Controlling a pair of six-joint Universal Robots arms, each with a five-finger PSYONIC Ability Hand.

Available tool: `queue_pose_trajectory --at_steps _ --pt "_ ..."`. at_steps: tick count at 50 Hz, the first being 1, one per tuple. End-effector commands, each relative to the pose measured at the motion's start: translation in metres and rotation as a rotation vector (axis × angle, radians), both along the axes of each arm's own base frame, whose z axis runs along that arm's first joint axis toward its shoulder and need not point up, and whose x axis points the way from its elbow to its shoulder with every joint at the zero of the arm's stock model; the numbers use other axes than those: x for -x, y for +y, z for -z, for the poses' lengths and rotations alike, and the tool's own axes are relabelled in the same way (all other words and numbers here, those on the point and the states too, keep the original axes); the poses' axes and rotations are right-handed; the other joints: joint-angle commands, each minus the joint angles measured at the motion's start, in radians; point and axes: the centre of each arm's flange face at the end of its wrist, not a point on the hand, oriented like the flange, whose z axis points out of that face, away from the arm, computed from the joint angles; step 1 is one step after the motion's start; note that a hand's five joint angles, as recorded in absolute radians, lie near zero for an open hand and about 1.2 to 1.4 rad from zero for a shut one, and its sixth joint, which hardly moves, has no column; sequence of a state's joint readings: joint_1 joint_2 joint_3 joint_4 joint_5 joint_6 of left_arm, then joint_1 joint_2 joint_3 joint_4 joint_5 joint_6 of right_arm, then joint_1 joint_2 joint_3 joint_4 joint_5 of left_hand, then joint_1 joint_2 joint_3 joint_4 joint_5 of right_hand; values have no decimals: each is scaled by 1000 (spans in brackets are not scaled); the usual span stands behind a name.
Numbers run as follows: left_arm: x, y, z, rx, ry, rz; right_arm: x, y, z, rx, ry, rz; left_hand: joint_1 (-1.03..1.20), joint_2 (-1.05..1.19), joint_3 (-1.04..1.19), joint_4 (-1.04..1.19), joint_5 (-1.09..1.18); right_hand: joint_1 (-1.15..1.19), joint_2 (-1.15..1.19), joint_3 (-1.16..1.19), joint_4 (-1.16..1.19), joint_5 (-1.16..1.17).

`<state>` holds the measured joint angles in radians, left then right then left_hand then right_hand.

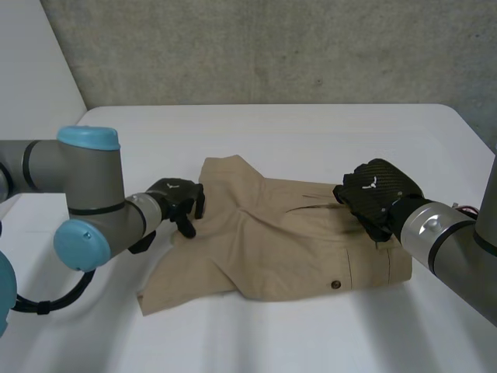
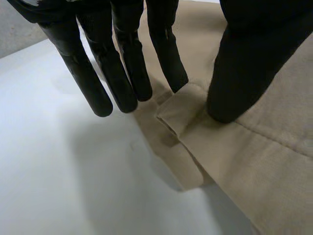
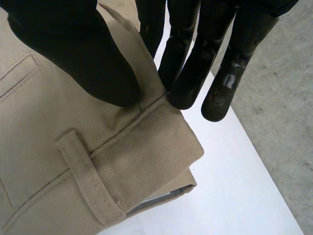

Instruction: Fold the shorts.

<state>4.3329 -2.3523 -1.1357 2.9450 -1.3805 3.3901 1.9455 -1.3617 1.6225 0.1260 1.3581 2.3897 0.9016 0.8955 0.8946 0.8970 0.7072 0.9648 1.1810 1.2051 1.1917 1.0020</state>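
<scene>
The shorts (image 1: 279, 249), pinched at hem by the left hand (image 1: 177, 200) and waistband by the right hand (image 1: 377, 194), should be lifted evenly.

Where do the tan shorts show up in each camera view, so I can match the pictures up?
Head view: the shorts lie mid-table, the left hand at one side edge, the right hand at the waistband end.
Left wrist view: a hem of the shorts, pinched between the left hand's thumb and fingertips.
Right wrist view: the waistband, with a belt loop, pinched under the right hand's thumb.
Shared landmark: the white table beside the cloth.
</scene>
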Motion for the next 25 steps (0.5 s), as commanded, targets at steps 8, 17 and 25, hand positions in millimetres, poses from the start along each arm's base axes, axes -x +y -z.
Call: queue_pose_trajectory --at_steps 8,17,25 --pt "0 -2 -11 31 3 -8 0 -1 1 4 -2 0 495 501 502 499 515 431 215 191 205 220" --pt "-3 1 -76 189 56 -30 -2 -10 0 17 -7 6 495 501 502 499 515 431 215 191 205 220" --pt "3 -19 -114 434 155 -47 -8 -55 10 0 -82 67 495 501 502 499 515 431 215 191 205 220"
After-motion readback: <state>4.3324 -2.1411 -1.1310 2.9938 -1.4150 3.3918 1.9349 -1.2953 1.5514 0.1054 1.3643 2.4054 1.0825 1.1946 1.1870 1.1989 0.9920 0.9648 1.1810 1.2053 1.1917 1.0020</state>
